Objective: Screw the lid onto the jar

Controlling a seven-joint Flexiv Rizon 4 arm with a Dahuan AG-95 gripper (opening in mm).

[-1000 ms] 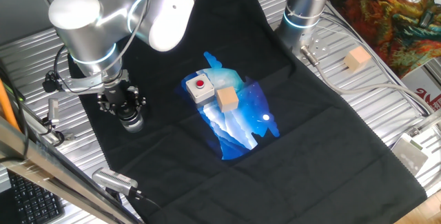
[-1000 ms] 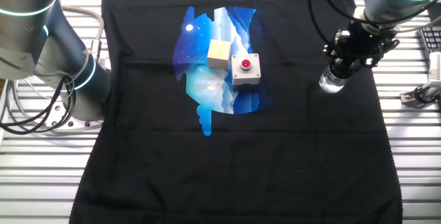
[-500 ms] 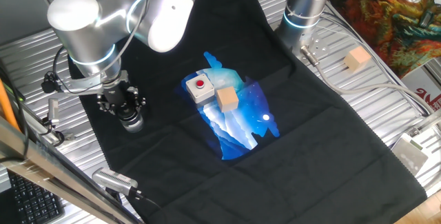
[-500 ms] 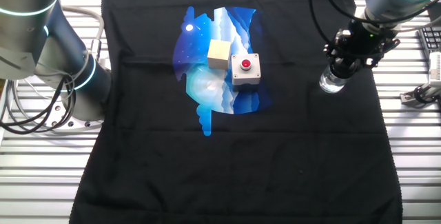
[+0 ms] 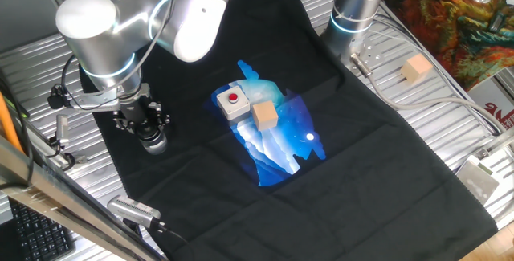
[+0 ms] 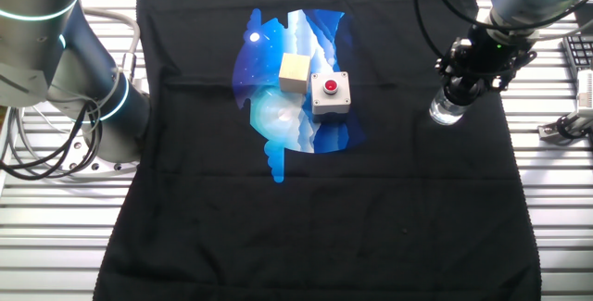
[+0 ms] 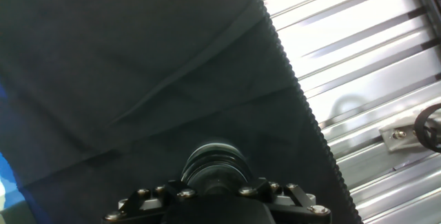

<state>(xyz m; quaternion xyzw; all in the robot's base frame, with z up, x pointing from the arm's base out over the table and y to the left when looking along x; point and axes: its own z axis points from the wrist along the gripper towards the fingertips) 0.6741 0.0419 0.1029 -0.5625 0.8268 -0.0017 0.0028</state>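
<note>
While the jar (image 6: 446,111) stands on black cloth (image 6: 371,208), the pincer (image 6: 460,86) clasps its lid (image 6: 458,93).

One fixed view looks down steeply from high above one side of the table (image 5: 450,144), the arm's end effector (image 5: 149,132) near its left edge. The other fixed view looks down from the opposite side, so the same end effector (image 6: 454,102) sits at its right. Both take in most of the black cloth (image 5: 361,173), its blue print (image 6: 287,83), the wooden cube (image 5: 264,116) and the grey button box (image 6: 330,93). The hand view sits close above the cloth, looking along the fingers towards the cloth's edge and the slatted table.
</note>
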